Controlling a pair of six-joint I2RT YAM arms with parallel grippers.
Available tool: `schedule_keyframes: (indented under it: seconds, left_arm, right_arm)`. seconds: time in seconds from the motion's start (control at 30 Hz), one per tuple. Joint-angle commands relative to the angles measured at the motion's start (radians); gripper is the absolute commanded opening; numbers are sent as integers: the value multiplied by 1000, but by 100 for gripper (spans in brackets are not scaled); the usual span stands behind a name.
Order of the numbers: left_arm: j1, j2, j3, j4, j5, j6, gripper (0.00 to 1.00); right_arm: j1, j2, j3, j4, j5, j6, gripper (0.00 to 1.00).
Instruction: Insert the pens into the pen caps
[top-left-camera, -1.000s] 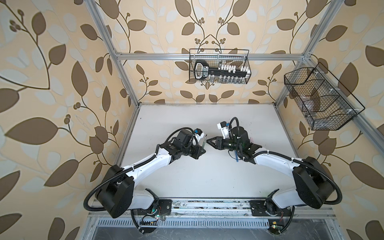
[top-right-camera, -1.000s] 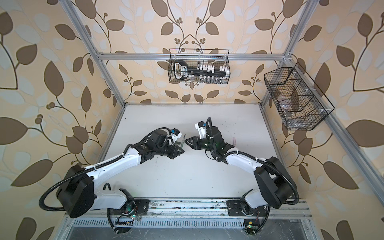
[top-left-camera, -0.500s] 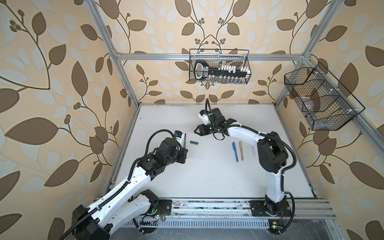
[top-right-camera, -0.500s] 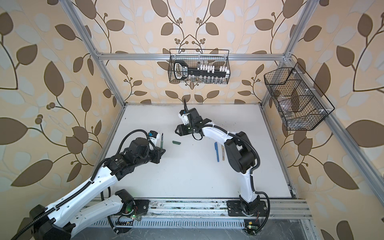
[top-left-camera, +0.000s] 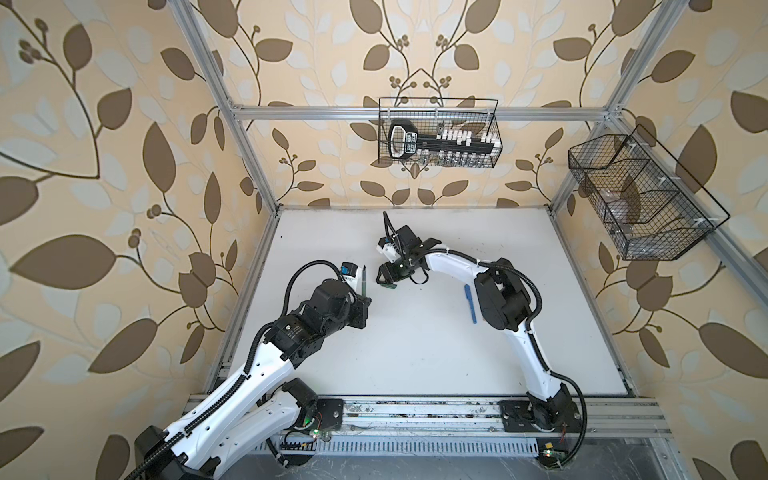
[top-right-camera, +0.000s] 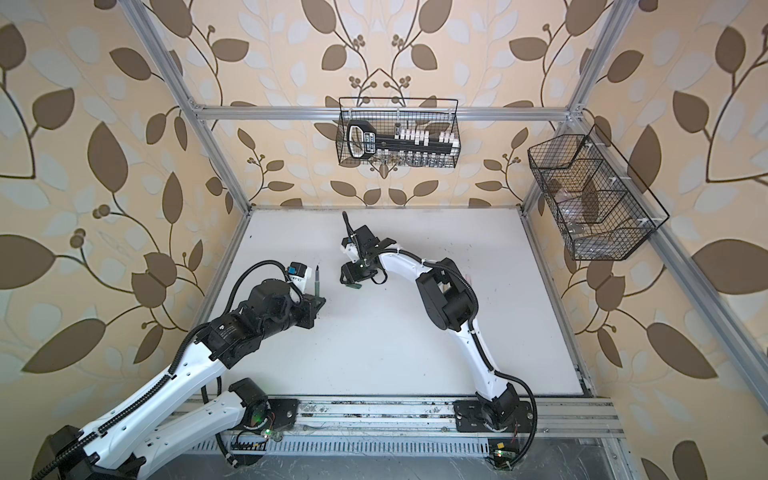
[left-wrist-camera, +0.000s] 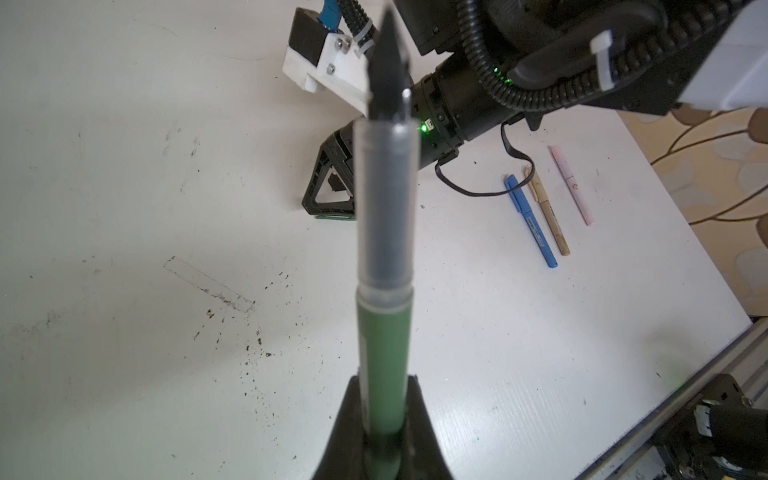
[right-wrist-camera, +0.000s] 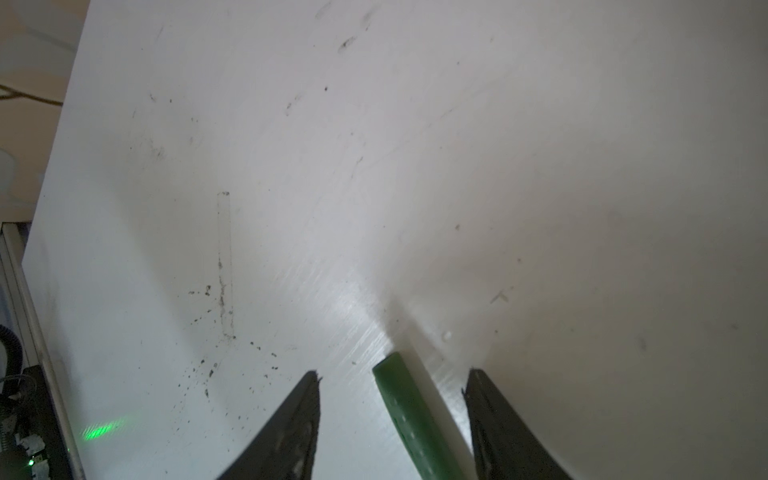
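left gripper (left-wrist-camera: 384, 436) clamps the green pen (left-wrist-camera: 384, 340); right gripper (right-wrist-camera: 392, 372) gapes astride the green cap (right-wrist-camera: 405, 407); tan pen (left-wrist-camera: 548, 216) shows only in left wrist view; table (top-left-camera: 415, 353) open toward its left edge.

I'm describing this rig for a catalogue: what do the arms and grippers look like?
The left arm and right arm have white links, black joints and black corrugated cables. The left gripper and right gripper have black tapering fingers. A green light glows on the right wrist.
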Motion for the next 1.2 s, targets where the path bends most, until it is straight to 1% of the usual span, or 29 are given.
schedule_keyframes:
  seconds: [0.0,0.2,0.37,0.63,0.73,0.9,0.97,1.07,1.1,1.17]
  left_arm:
    - [10,-2,2,3,-12,-10,0]
    - [10,-5,2,11,-8,3,0]
    - [10,-5,2,14,-4,7,0]
    - [9,-14,-7,19,-8,11,0]
    - [10,-21,-10,21,-8,13,0]
    - [10,-22,-28,53,19,25,0]
    - [10,-14,-36,67,22,29,0]
    - [10,-5,-35,72,25,35,0]
    - [10,-5,-34,74,28,39,0]
    - [10,-7,-33,75,28,41,0]
  right_arm:
    - [6,15,-5,-28,-60,-43,57]
    - [16,35,12,-62,-113,-83,57]
    - [21,22,-17,-95,-166,-114,57]
    - [31,-47,-107,-168,-174,-145,53]
    - [33,-108,-168,-180,-164,-138,49]
    - [28,-227,-269,-218,-114,-147,46]
    - [24,-280,-310,-199,-102,-129,47]
    - [25,-366,-394,-117,-88,-89,49]
    - [30,-382,-414,-100,-83,-97,50]
    - [48,-382,-412,-119,-19,-131,53]
